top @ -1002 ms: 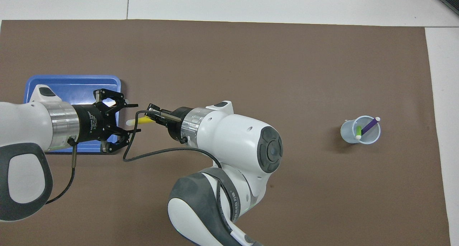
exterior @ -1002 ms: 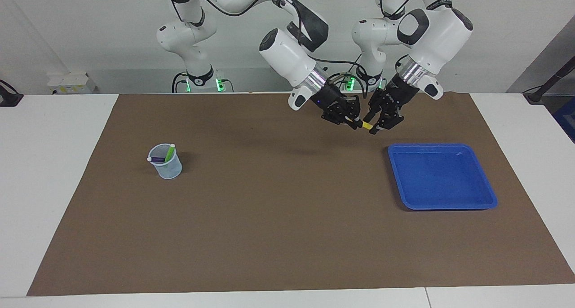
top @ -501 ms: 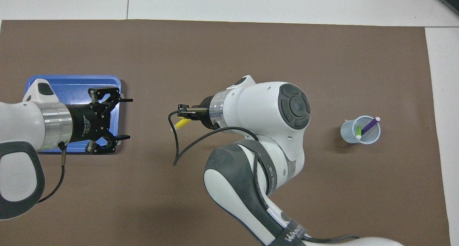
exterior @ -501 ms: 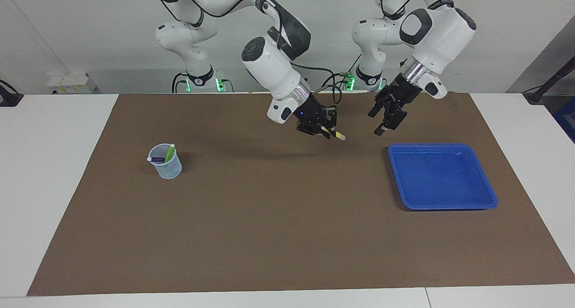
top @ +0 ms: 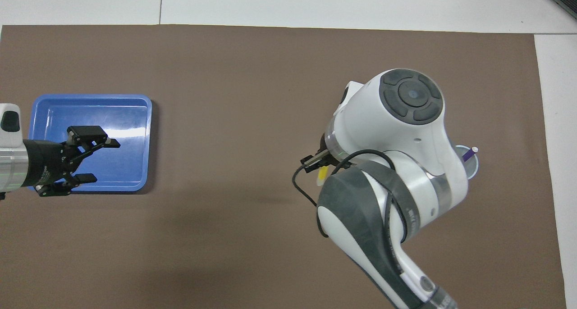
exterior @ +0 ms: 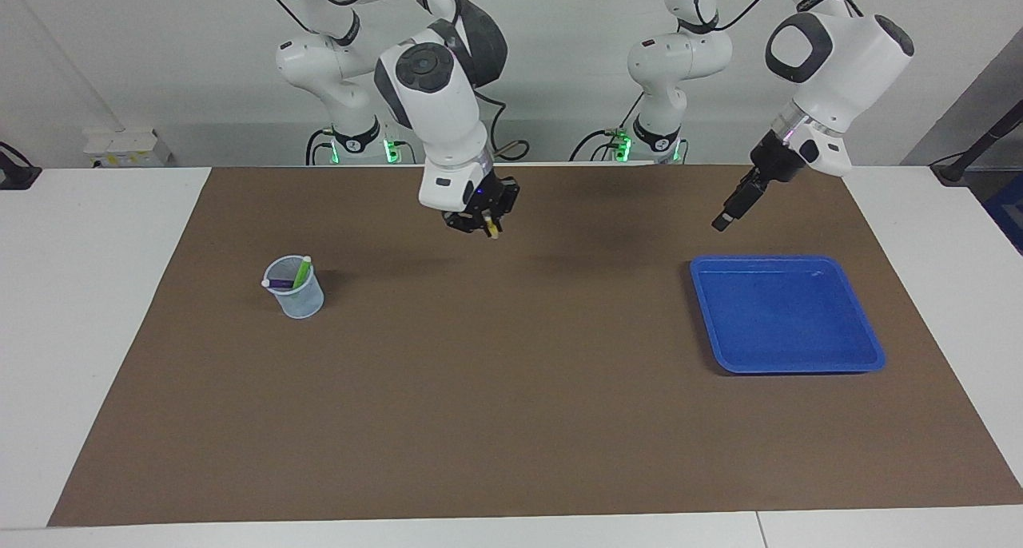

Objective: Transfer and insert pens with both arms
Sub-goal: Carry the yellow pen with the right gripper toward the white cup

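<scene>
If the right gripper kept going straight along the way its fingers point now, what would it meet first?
The right gripper, shut on the yellow pen, points steeply down, so it would probably meet the bare brown mat first, pen tip leading. The cup sits off toward the right arm's end, apparently outside that line, though depth is hard to judge.

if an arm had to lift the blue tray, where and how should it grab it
By the raised rim of the blue tray, on the long edge nearest the left end effector. The tray lies flat on the mat and is too wide to span, so probably come from above with one finger inside the rim and one outside, pinching the thin wall.
</scene>
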Controlling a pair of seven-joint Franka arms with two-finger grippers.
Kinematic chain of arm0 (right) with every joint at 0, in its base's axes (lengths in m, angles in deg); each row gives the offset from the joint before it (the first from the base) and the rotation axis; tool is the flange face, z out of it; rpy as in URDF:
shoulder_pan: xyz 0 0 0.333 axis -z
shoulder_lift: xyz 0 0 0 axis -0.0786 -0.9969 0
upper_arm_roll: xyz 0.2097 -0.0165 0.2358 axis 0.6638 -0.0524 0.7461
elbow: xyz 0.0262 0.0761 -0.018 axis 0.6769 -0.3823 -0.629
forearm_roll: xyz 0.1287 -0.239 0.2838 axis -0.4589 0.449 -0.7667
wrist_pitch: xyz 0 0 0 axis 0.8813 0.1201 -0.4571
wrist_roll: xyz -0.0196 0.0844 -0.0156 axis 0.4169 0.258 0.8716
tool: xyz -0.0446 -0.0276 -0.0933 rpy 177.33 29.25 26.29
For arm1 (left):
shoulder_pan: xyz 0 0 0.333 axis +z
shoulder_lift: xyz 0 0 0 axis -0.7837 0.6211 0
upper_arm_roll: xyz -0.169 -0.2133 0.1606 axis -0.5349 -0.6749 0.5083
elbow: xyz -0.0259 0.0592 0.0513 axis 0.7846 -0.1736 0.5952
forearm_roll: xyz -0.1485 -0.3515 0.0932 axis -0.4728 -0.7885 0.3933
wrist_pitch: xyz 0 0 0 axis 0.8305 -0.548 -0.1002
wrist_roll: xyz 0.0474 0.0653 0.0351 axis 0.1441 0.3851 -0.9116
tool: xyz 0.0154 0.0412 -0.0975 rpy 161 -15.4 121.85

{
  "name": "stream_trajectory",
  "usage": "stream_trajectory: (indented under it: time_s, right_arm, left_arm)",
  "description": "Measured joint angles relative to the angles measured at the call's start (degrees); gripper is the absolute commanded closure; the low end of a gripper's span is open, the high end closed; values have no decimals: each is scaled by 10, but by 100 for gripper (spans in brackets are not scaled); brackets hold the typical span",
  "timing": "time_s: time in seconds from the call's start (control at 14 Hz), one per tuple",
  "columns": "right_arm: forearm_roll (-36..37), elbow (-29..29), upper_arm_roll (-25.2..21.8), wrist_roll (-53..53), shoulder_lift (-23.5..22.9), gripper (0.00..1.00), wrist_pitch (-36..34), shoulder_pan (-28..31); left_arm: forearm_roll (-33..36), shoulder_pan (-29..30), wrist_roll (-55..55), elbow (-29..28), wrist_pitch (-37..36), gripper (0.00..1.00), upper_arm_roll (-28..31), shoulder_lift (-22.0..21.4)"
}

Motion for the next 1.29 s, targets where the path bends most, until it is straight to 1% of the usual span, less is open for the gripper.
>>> stream_trajectory:
  time_s: [0.14,0.29,0.43,0.5,0.64,0.86,1.0,1.14,1.29]
  right_arm:
    - [63,-1,0,114,10,100,-48,47]
    - [122,-2,-1,241,11,100,-66,89]
    - [190,-2,-1,335,13,100,-70,102]
    - [212,-2,-1,363,15,100,-70,102]
    - [222,-10,1,388,18,100,-56,114]
    - [222,-79,1,426,29,100,29,164]
    - [219,-115,1,436,35,100,65,194]
    - [198,-125,1,431,40,100,74,200]
    - [178,-135,3,406,47,100,74,199]
  left_arm:
    - [51,6,61,2,-3,0,0,-1]
    - [100,12,111,9,-3,0,1,-1]
    - [128,17,155,20,-10,0,2,-1]
    - [133,20,170,29,-20,0,2,1]
    - [145,24,185,53,-42,0,3,7]
    - [156,25,188,90,-69,0,2,23]
    - [156,25,188,99,-70,0,0,31]
    - [164,22,189,100,-70,0,0,35]
    - [193,0,189,101,-70,0,-1,36]
